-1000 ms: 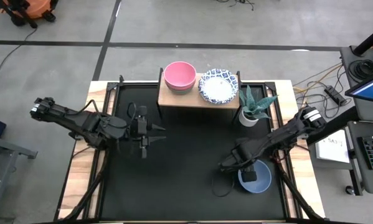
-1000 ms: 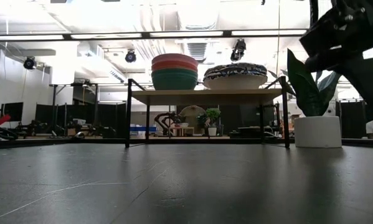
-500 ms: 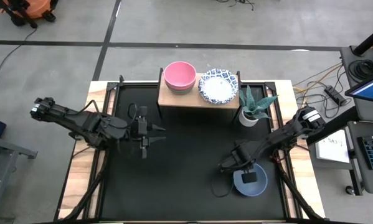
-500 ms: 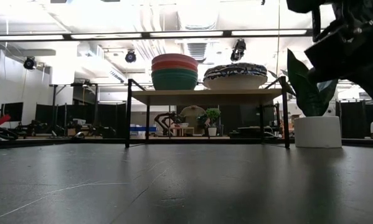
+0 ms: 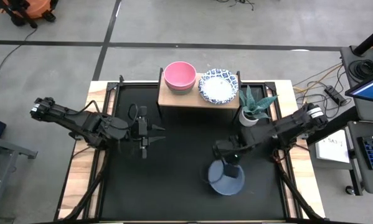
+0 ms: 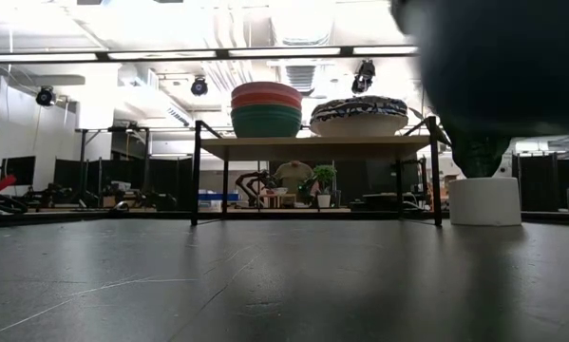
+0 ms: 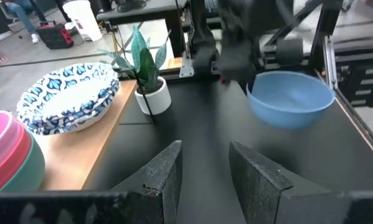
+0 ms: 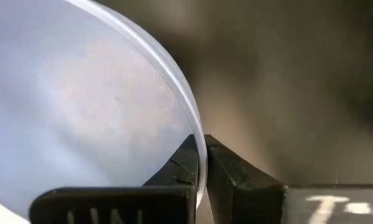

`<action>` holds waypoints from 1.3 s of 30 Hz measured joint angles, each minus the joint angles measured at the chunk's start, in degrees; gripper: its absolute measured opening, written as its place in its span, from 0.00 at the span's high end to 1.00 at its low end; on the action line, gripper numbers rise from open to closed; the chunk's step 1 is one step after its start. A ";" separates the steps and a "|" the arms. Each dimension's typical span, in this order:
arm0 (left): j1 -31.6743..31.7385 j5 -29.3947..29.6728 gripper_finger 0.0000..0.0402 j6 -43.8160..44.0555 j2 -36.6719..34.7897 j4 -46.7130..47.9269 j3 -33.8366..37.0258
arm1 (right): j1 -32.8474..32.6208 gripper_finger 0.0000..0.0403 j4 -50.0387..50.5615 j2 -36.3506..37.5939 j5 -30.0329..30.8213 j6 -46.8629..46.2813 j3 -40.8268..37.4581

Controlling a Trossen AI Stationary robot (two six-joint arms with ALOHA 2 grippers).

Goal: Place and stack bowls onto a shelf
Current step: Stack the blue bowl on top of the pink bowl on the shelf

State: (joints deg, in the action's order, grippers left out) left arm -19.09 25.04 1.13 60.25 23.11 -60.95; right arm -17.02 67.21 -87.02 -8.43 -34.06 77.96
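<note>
A slate-blue bowl (image 5: 226,178) hangs above the black table right of centre, with my right gripper (image 5: 231,159) shut on it; it fills the low view's upper right as a dark blur (image 6: 502,66). The light-wood shelf (image 5: 198,98) at the far edge carries a stack of green, red and pink bowls (image 6: 266,109) and, beside it, white bowls with blue patterns (image 5: 218,85). My left gripper (image 5: 154,134) waits open at the table's left, in front of the shelf, with nothing between its fingers. My right gripper pinches the slate-blue bowl's rim (image 8: 195,134) on the bowl's far side, one finger (image 8: 180,168) inside the bowl and one outside. The fingers slant down from the table's far right. The bowl hangs below them, clear of the table (image 7: 290,98).
A white pot with a spiky green plant (image 5: 254,107) stands at the shelf's right end, close to my right arm. The shelf's thin black legs (image 6: 197,176) stand on the table. Bare black tabletop (image 5: 180,180) lies between the arms.
My right gripper has shut on the slate-blue bowl's rim. It has lifted the bowl clear of the table and carried it toward the table's left. The bowl now hangs high enough to cover the plant in the low view.
</note>
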 joint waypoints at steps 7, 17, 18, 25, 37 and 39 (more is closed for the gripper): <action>-1.02 0.12 0.71 0.31 -0.71 1.99 0.00 | 5.77 0.98 -0.16 -0.15 4.14 -2.04 15.29; -7.91 8.12 0.71 2.36 -4.28 4.90 0.26 | 19.05 0.98 -0.23 -0.22 11.56 -7.71 33.62; -8.77 9.75 0.71 2.68 -4.66 5.12 0.44 | 20.98 0.98 -0.39 -0.22 12.26 -9.37 34.72; -12.36 13.48 0.71 4.77 -7.24 5.38 3.60 | 36.55 0.98 -2.61 -0.26 8.55 -9.45 38.13; -12.37 13.62 0.71 5.53 -8.28 5.38 5.84 | 52.78 0.98 -8.78 -9.55 -6.50 -6.98 41.87; -12.37 13.61 0.71 5.53 -8.35 5.64 5.95 | 53.50 0.98 -8.81 -12.25 -7.65 -6.15 44.05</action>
State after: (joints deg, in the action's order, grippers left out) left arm -31.46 38.64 6.66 51.90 28.75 -55.00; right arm 36.48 58.40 -99.28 -16.08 -40.21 122.01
